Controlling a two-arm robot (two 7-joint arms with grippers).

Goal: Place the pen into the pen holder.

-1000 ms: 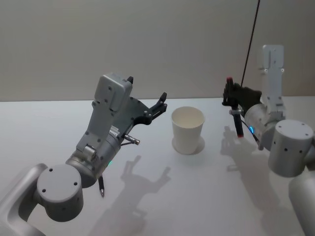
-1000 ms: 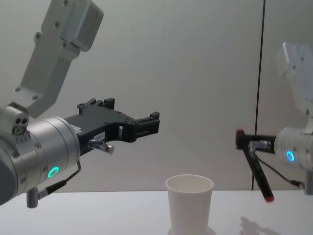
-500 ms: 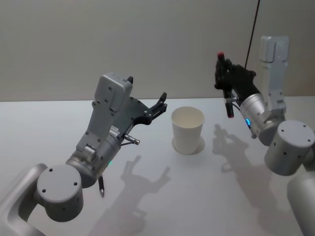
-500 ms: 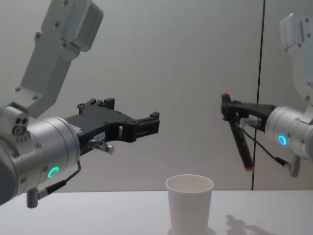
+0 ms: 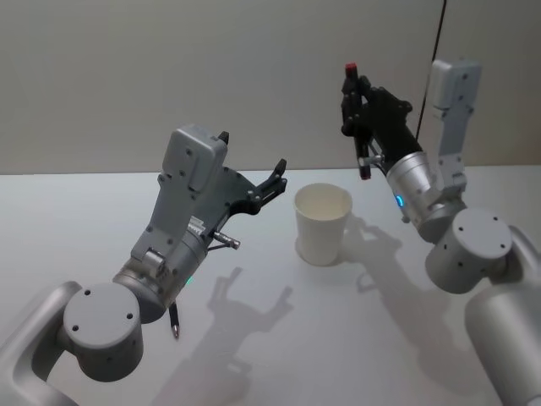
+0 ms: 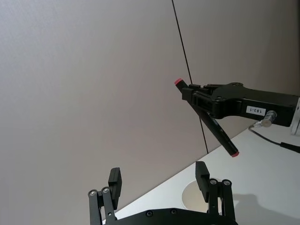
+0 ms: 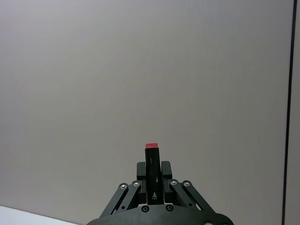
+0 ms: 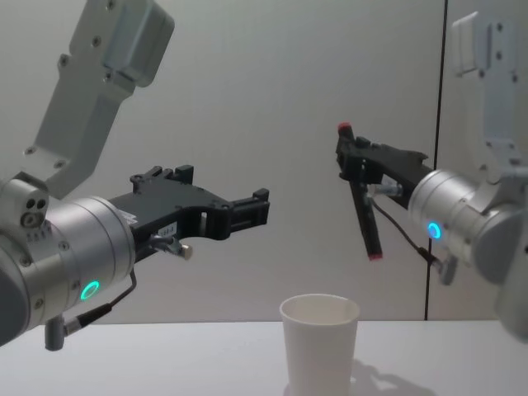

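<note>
Pen (image 8: 367, 216) hangs steeply tilted, pinched near its red top by right gripper (image 8: 351, 157), above cup (image 5: 322, 224) at about two o'clock. Dropped here, it would likely clip the rim or topple the light cup. Left gripper (image 5: 275, 178), fingers spread, hovers at ten o'clock.

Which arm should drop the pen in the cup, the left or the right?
Right. The right gripper holds the pen nearly upright, above the white cup and a little to its right. The left gripper is open and empty.
</note>
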